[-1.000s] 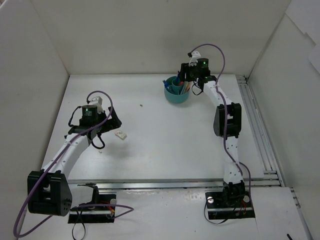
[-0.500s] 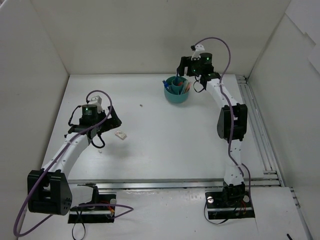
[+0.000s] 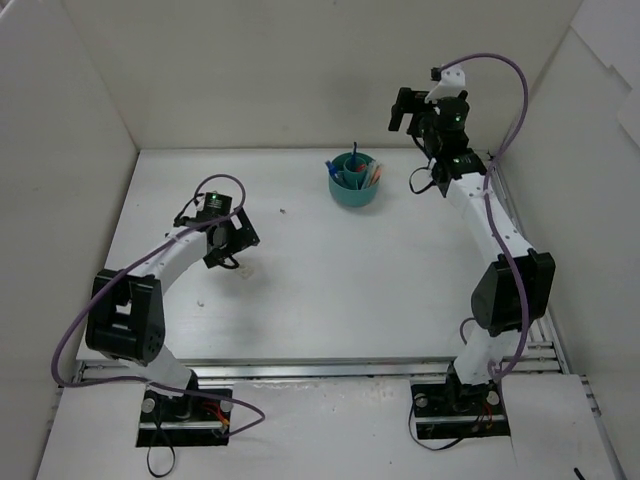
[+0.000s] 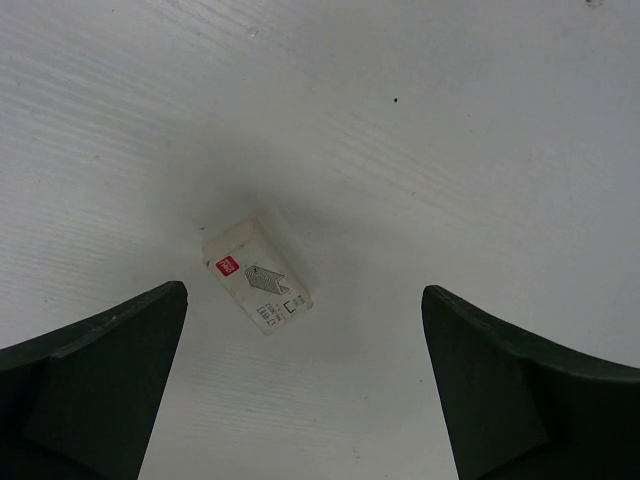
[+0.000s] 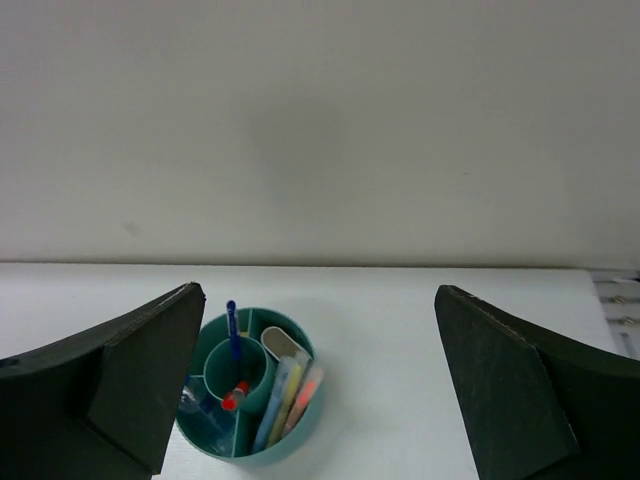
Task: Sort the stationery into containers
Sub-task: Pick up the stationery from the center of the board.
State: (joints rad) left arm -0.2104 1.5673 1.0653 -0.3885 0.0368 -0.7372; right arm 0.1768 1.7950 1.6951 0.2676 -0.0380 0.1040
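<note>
Left wrist: left gripper spread wide above the box of staples, which sits off-centre, so closing may flick it away. Right gripper wide, empty.

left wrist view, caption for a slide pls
Open left gripper poised above a white box of staples lying on the table.

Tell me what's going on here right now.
The left fingers hang open just above a white box of staples lying on the table, one finger to each side of it, not gripping yet. The right fingers are open and empty, raised up beside the teal cup near the back wall. The cup already holds several pens in its compartments.
</note>
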